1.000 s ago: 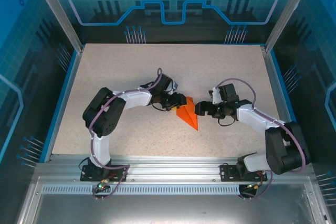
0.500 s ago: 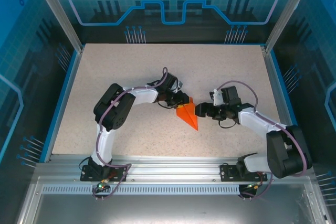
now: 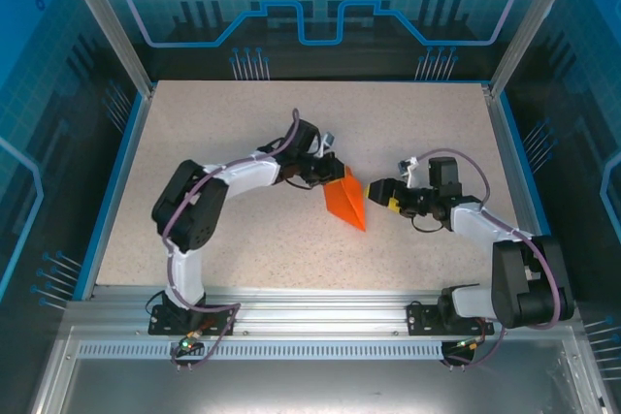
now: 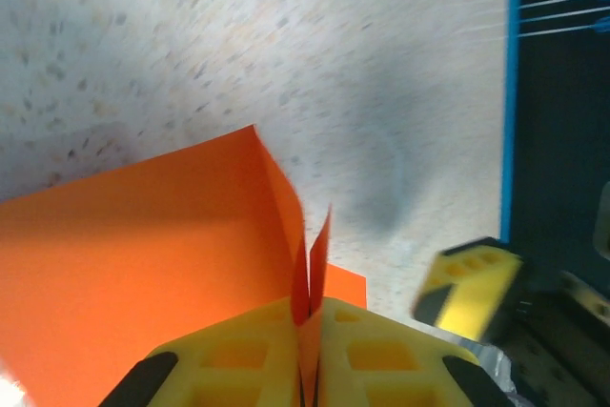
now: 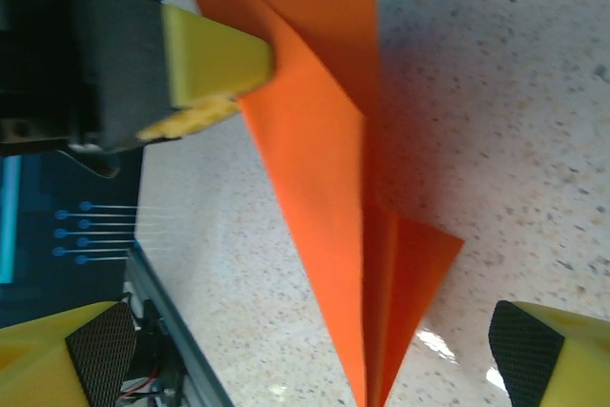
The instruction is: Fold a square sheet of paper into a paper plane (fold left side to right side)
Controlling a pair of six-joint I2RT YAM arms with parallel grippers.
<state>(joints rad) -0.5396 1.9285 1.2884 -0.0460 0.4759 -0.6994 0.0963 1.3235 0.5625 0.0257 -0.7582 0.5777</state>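
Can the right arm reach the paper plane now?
Probably yes. The right hand is open and faces the paper plane with bare table between them; the left hand pinches only its wide end.

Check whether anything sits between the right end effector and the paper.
Nothing visible. Only a strip of bare table separates the open right end effector from the paper plane. The left end effector pinches the plane's upper edge from the other side.

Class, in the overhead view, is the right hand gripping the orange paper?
No, the right hand sits open, apart from the paper.
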